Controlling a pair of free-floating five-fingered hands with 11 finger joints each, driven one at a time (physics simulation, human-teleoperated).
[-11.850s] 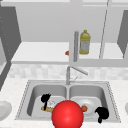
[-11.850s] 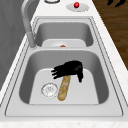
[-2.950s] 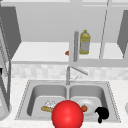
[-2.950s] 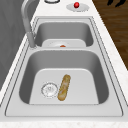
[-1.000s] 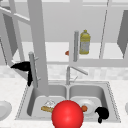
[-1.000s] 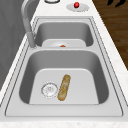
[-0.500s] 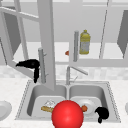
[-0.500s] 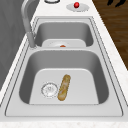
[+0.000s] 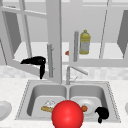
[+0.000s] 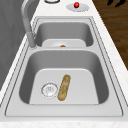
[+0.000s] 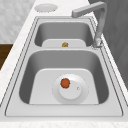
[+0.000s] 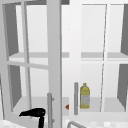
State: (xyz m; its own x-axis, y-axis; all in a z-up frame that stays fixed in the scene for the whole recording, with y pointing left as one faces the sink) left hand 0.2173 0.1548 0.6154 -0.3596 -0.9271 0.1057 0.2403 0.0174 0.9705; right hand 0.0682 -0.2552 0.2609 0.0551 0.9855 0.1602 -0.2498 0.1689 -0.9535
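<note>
Left hand [image 9: 37,61] hangs beside the door handle [image 9: 50,60], fingers pointing left.

a: any room by the left hand [image 9: 37,61]?
b: the swung-open cabinet door [image 9: 53,37] and its handle [image 9: 50,60] stand just beside it.
a: and the left basin [image 10: 65,75]?
b: open above the baguette [image 10: 64,87].
</note>
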